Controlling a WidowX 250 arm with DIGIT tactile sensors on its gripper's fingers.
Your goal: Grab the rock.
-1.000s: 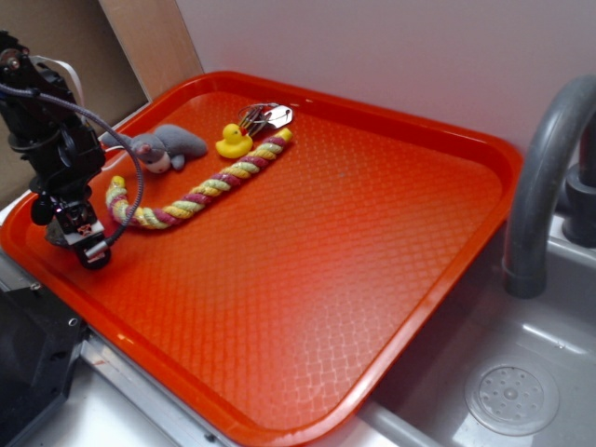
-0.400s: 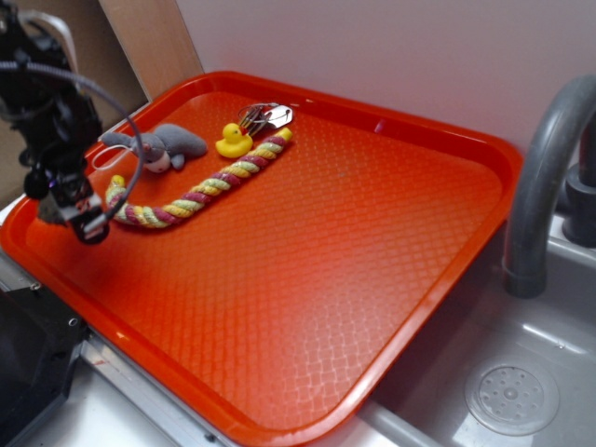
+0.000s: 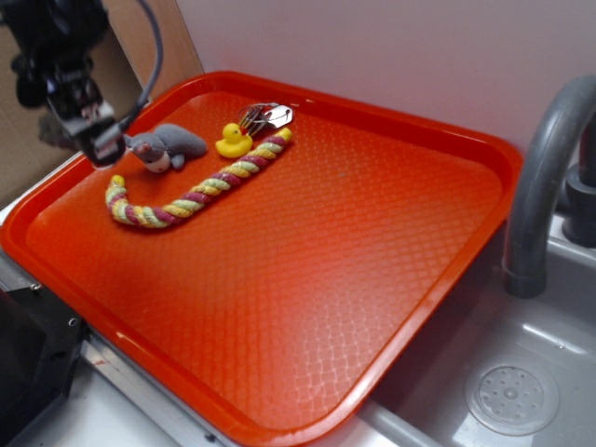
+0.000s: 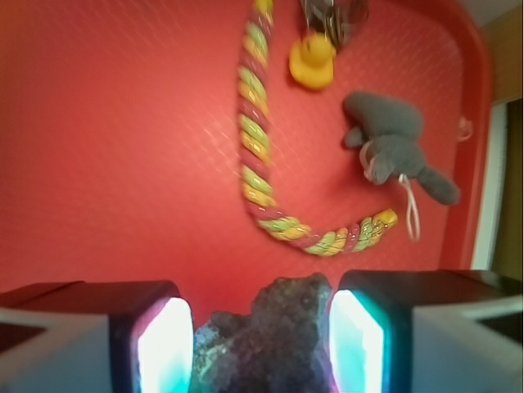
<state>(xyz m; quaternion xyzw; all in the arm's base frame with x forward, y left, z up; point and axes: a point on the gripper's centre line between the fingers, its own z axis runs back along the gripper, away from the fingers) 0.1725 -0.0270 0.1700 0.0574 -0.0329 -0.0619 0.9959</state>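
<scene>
The rock [image 4: 270, 336] is dark and bumpy, grey and brown with little specks on it. In the wrist view it sits right between the two black fingers [image 4: 368, 327] of the gripper [image 4: 262, 344], and both fingers press on its sides. So the gripper is partly closed and has hold of the rock. In the outside view the gripper [image 3: 98, 140] hangs in the air over the left back edge of the tray, and a bit of the rough brown rock [image 3: 58, 132] peeks out next to it.

The big orange tray [image 3: 372, 279] has a raised rim and a bumpy floor. A few things lie in its far left part. A grey plush toy [image 3: 168, 145] lies near the rim, just under the gripper. A small yellow rubber duck [image 3: 233, 142] sits beside it. Some shiny metal keys [image 3: 265, 116] lie just behind the duck. A twisted rope toy [image 3: 196, 191] in yellow, green and red curves from the keys down past the plush toy.

A grey sink [image 3: 503, 391] with a round drain sits to the right of the tray, and a grey faucet [image 3: 545, 177] bends over it.
</scene>
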